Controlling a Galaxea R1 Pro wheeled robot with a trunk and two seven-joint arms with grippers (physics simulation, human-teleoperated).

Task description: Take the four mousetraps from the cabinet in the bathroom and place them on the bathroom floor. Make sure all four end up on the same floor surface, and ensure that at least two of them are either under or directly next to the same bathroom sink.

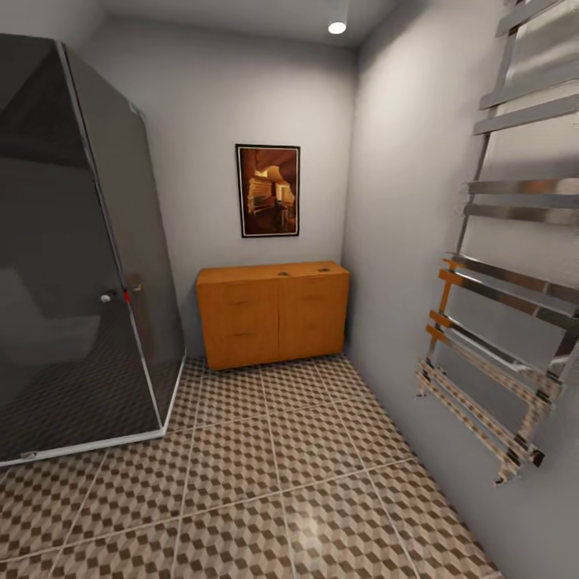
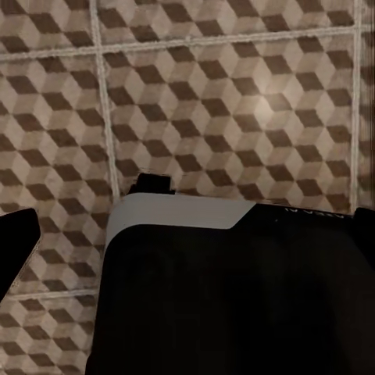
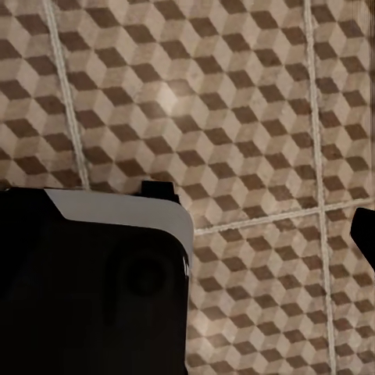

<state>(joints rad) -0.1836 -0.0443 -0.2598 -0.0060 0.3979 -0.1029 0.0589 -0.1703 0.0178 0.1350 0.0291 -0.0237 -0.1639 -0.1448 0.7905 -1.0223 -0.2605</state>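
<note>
head view: the cabinet (image 1: 273, 312) stands against the far wall, drawer fronts flush, with two small objects on its top near the right end, too small to identify. a dark glass shower enclosure (image 1: 80, 257) stands left of it, a framed picture (image 1: 268, 190) hangs above it, and a chrome towel rail (image 1: 507, 322) is fixed to the right wall. the bathroom floor (image 1: 265, 490) runs from the cabinet toward the camera.

wrist views: each looks down on cube-pattern tile and pale grout lines, with a dark, white-edged part of the robot (image 2: 226, 289) across the lower frame. a dark shape at each frame edge may belong to an end effector; whether either is apart or together cannot be told. the cabinet is well apart from both arms.
</note>
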